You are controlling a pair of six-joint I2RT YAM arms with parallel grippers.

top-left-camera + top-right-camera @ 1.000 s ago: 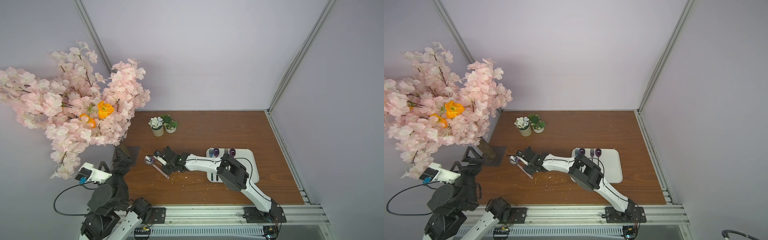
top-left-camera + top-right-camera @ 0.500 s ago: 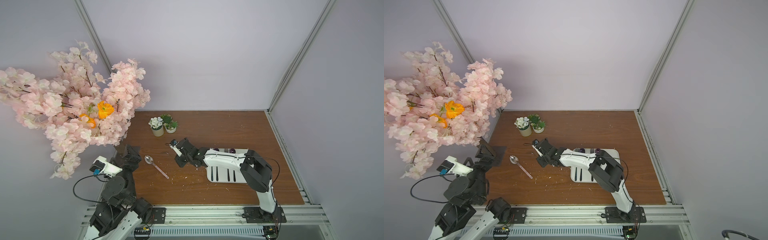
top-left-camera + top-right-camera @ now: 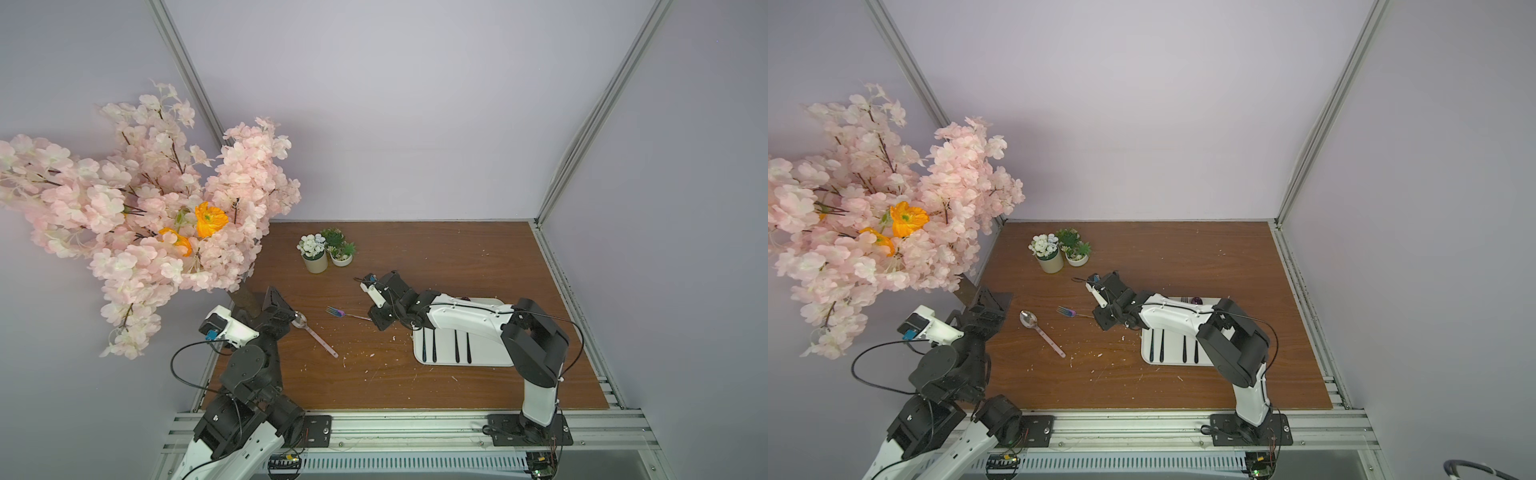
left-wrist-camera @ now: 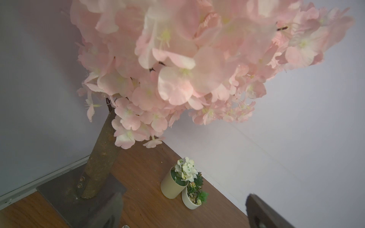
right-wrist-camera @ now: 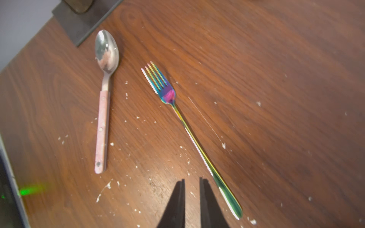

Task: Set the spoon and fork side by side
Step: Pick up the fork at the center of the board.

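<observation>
Fork now beside spoon; tray holds cutlery

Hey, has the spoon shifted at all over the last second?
No. The spoon lies in the same spot in both top views, its bowl just off the tree's dark base plate, handle angled the same way.

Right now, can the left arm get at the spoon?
Probably yes. The left end effector stands open but much higher than the spoon, nothing between them; the fork lies apart, on the far side.
</observation>
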